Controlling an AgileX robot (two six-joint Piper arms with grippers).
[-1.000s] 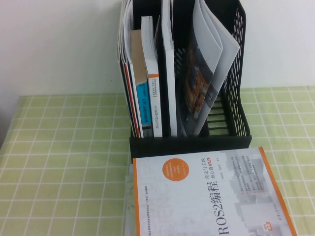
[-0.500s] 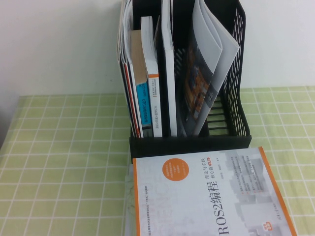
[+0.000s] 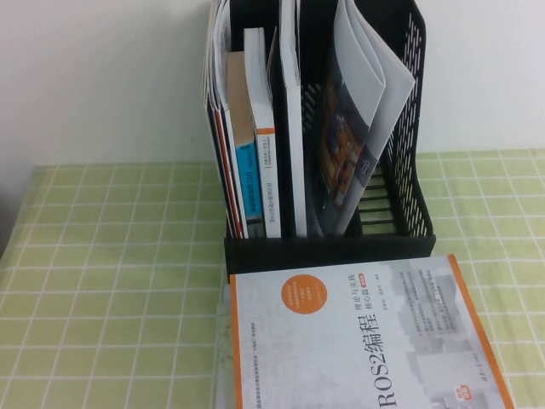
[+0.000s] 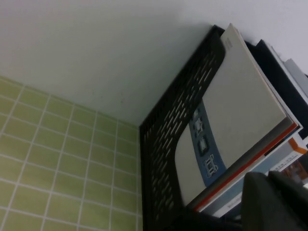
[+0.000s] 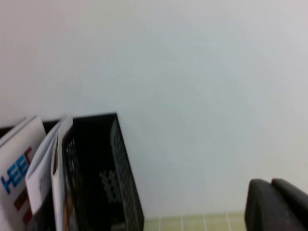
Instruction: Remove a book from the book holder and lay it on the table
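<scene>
Hanging beside the book holder [image 3: 341,128], both pincers [image 4: 274,202] [image 5: 276,204] seem together, empty.

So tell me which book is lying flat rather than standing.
The white orange-edged ROS2 book, flat on the table before the book holder; another lies flat under it, and the rest stand in slots. Neither gripper shows in the high view.

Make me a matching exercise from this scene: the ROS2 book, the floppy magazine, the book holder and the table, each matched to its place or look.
Things:
1. ROS2 book
2. magazine
3. book holder
4. table

Descriptions:
A. yellow-green with white grid lines
B. black, perforated sides
C. lying flat in front of the holder
D. slumped in the rightmost slot

Pairs: 1-C, 2-D, 3-B, 4-A.

The left gripper is by the holder's left side and the right gripper is off its right side.
</scene>
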